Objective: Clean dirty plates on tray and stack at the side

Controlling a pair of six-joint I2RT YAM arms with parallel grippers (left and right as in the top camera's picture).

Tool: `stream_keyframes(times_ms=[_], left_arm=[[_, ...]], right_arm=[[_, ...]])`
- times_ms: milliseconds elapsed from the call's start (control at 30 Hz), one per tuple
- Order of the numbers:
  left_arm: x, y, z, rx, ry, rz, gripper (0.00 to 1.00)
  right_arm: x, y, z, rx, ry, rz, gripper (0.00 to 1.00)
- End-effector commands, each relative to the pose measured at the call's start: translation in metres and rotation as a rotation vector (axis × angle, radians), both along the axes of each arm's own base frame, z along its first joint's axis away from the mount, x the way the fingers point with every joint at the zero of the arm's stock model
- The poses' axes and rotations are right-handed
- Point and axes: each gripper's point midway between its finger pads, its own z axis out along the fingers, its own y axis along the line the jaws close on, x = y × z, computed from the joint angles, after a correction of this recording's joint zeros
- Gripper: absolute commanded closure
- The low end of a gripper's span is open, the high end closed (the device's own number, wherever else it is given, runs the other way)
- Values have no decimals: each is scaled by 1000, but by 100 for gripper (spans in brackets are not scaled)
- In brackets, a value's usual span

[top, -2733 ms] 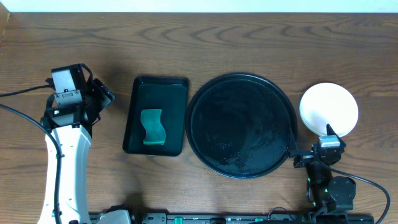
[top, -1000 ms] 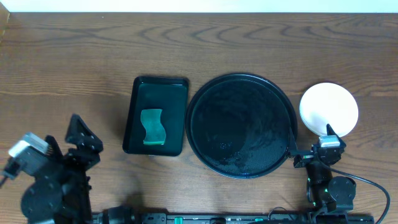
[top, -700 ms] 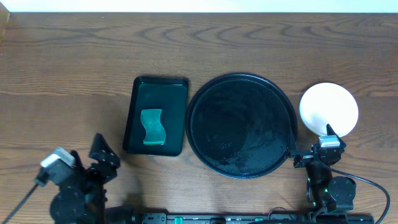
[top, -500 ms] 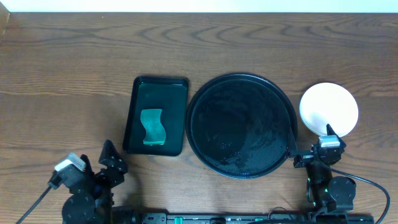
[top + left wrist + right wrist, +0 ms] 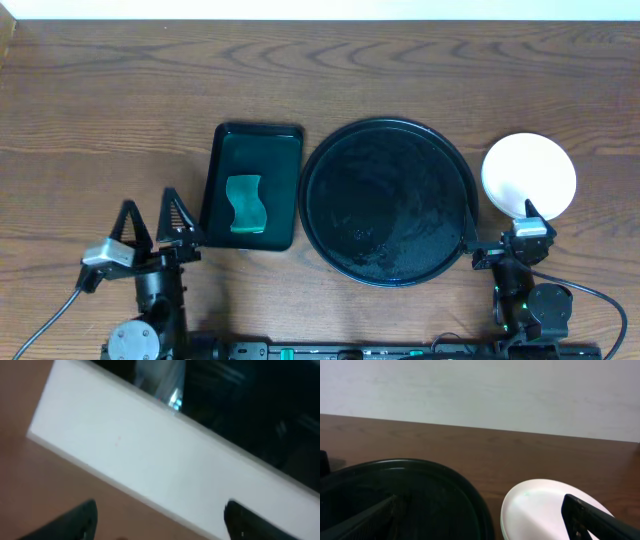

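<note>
A white plate [image 5: 529,175] rests on the table to the right of the tray, the top of what looks like a stack. In the right wrist view the plate [image 5: 540,505] shows a pale green edge under its rim. The round black tray [image 5: 388,202] carries no plates, only wet streaks; the right wrist view shows the tray [image 5: 410,495] at lower left. My right gripper [image 5: 500,222] hovers over the right side of the table, open, one finger toward the tray and one toward the plate, nothing between them. My left gripper [image 5: 152,218] stands open and empty at the front left.
A rectangular dark green tray [image 5: 260,148] holding a green sponge [image 5: 246,204] lies left of the black tray, just right of my left gripper. The left wrist view is blurred: a white wall [image 5: 165,455] over brown table.
The left arm has pulled back from the left middle of the table to the front edge, its open fingers now pointing to the far side. The right arm and the plates have not moved.
</note>
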Motion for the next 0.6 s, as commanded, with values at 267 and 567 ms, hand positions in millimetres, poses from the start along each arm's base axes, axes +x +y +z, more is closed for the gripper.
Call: stream_keyframes(times_ms=[267, 567], left_arm=[[18, 0, -44, -1, -42, -1, 19], [29, 1, -97, -2, 147, 0, 19]], right_arm=[[-1, 4, 0, -12, -2, 19, 1], [-1, 4, 0, -12, -2, 19, 1]])
